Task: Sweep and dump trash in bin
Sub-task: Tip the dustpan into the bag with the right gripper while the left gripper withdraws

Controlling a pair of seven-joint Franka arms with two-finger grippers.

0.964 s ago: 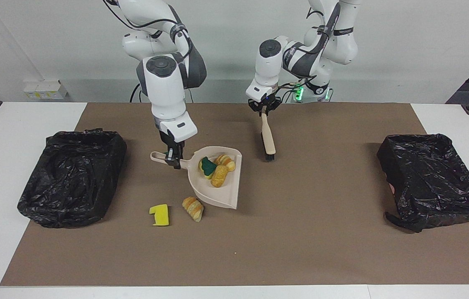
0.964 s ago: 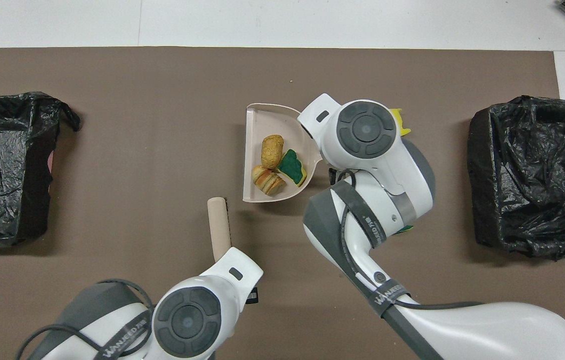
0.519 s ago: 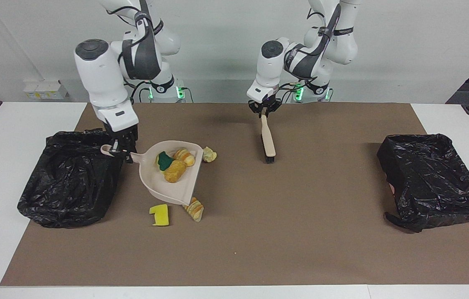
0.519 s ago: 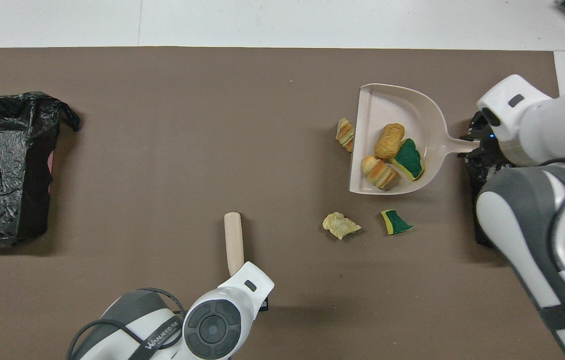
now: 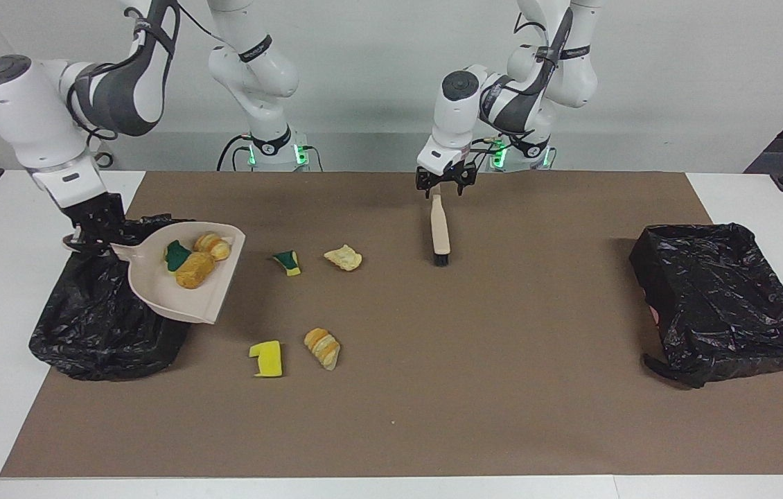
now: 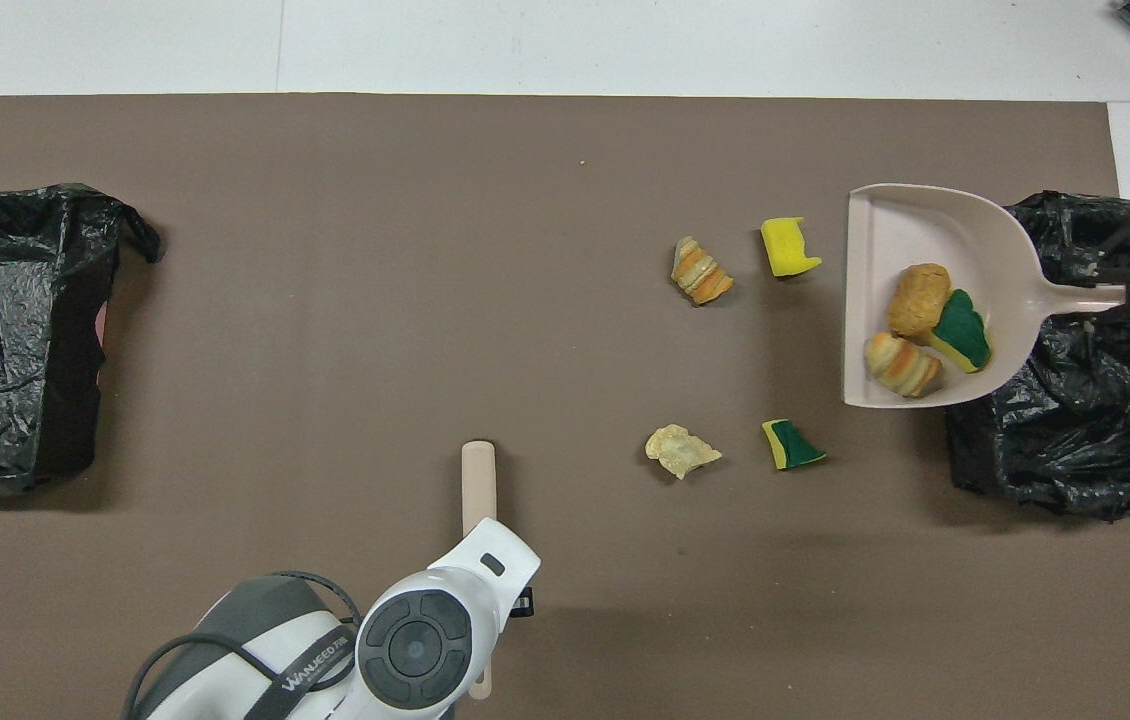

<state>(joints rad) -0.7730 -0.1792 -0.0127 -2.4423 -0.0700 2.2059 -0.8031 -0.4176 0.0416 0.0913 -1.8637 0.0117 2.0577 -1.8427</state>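
A beige dustpan [image 5: 180,278] was held level by its handle in the right gripper [image 5: 90,232], raised and partly over the black bin [image 5: 97,326] at the right arm's end of the table. Three trash pieces [image 5: 192,262] lay in it; four more [image 5: 322,346] lay scattered on the brown mat [image 5: 502,388]. The left gripper [image 5: 441,186] stood wide over the top of a brush [image 5: 440,232] that lay on the mat. For a clean dump, the pan would best be carried fully over the bin's opening before being tipped, slowly, lip downward.
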